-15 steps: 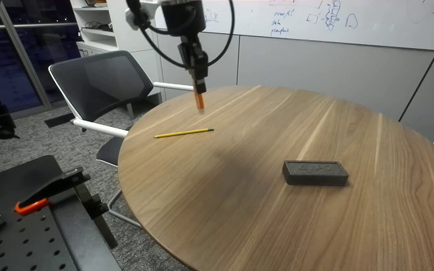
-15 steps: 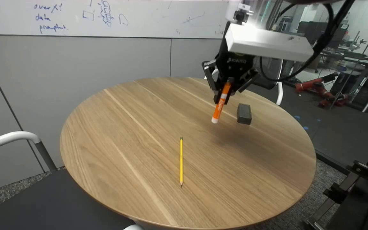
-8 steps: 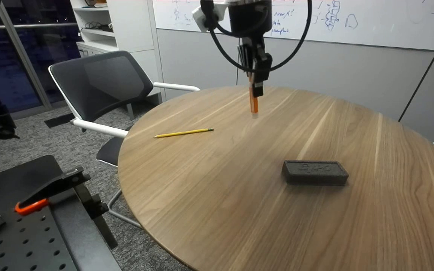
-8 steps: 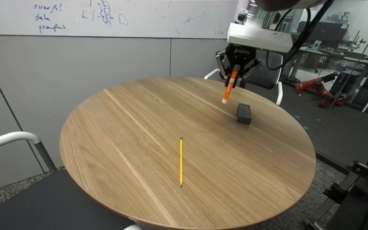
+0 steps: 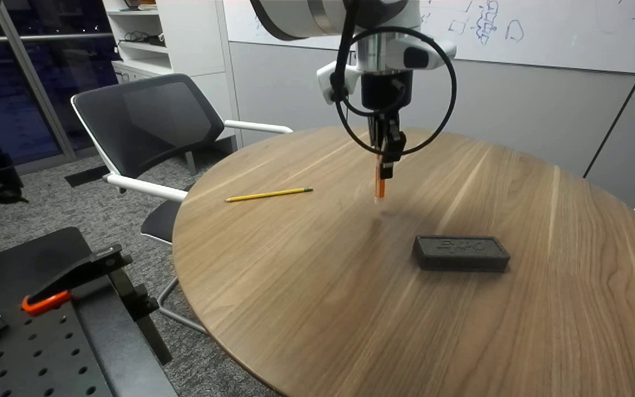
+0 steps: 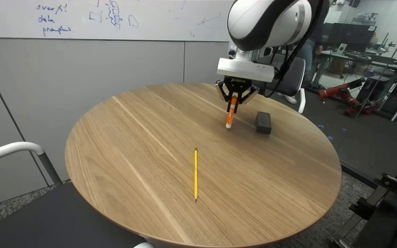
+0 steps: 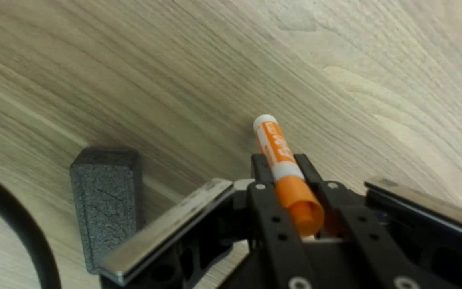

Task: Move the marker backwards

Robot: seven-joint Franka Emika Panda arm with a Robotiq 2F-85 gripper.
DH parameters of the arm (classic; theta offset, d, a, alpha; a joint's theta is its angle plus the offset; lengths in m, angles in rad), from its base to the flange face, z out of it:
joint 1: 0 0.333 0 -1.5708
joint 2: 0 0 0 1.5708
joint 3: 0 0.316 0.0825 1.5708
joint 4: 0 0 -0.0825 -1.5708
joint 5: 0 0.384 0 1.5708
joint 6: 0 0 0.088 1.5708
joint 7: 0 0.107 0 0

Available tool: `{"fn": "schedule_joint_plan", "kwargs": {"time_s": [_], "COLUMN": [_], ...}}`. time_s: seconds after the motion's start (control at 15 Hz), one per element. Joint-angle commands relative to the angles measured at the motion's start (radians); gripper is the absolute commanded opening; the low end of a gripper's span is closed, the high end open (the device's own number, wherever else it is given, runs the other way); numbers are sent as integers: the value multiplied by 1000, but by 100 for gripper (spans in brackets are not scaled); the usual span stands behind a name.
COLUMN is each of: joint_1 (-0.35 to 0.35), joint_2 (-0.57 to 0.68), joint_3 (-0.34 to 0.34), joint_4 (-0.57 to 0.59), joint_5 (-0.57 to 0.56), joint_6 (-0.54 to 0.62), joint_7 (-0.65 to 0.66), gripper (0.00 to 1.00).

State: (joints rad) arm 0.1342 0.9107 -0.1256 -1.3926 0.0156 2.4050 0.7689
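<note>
A stubby orange-and-white plastic marker (image 7: 285,168) hangs, white end down, between the jaws of a black two-fingered metal tool (image 6: 232,110) closed to barrel width and gripping it above a round wood-grained bench (image 6: 143,144).

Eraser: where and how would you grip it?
Mid-length, across the narrow width, from straight above, I'd say: the eraser is an oblong block lying flat, and nothing leans on its long sides. The gripper points down and, in the wrist view, closes roughly across that width, so little turning seems needed. It must first release the marker.
</note>
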Motion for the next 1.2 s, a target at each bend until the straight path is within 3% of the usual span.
{"fn": "schedule_joint_plan", "kwargs": {"time_s": [0.0,0.27,0.33,0.4,0.53,0.8,0.93,1.13], "joint_1": [-19,-31,-33,-35,-40,-49,-49,-42], "joint_2": [148,245,263,277,299,270,200,43], "joint_3": [4,12,13,14,17,38,53,99], "joint_4": [241,420,453,479,522,534,480,321], "joint_5": [32,31,30,29,29,36,40,36], "joint_6": [-110,-194,-214,-230,-261,-337,-375,-438], "joint_7": [31,41,42,43,42,16,-14,-132], "gripper": [5,5,11,45,52,82,97,100]}}
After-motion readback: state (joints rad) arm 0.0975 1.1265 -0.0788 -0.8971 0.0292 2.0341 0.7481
